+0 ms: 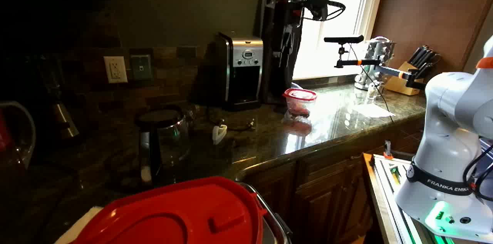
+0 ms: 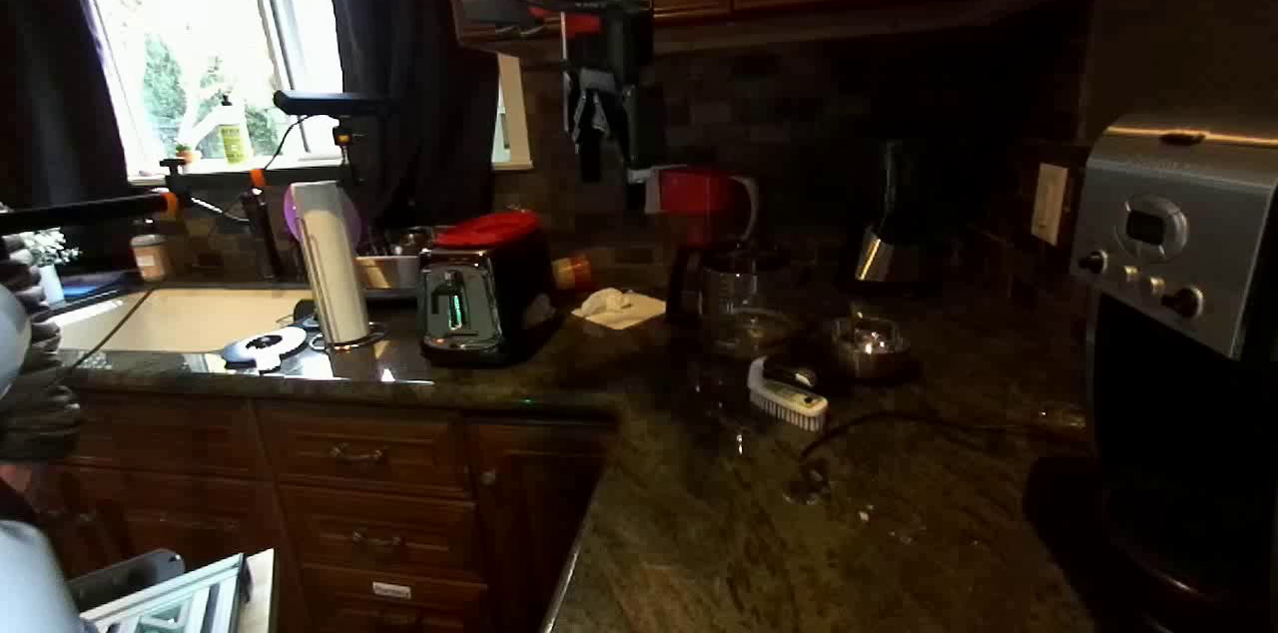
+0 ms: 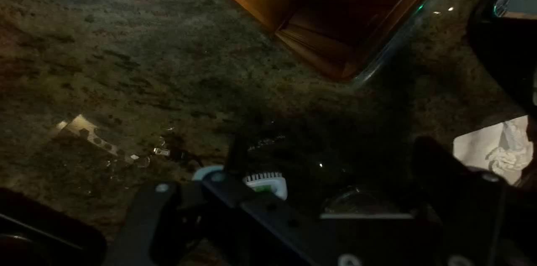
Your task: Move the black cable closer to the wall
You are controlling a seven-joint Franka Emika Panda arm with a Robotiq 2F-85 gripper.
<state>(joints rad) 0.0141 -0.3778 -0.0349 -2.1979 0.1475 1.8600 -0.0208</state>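
Note:
The black cable lies on the dark countertop in front of the coffee maker, in both exterior views. Its plug end points away from the coffee maker. In the wrist view the plug shows left of the jaws; most of the cord is hidden there. The tiled wall with outlet plates stands behind the counter, also in an exterior view. My gripper hangs well above the counter, pointing down, apart from the cable. In the wrist view its fingers are wide apart with nothing held.
A white brush lies beside the cable. A glass carafe and a metal-rimmed dish stand nearby. The coffee maker stands against the wall. A toaster with a red lid and a paper napkin are farther along.

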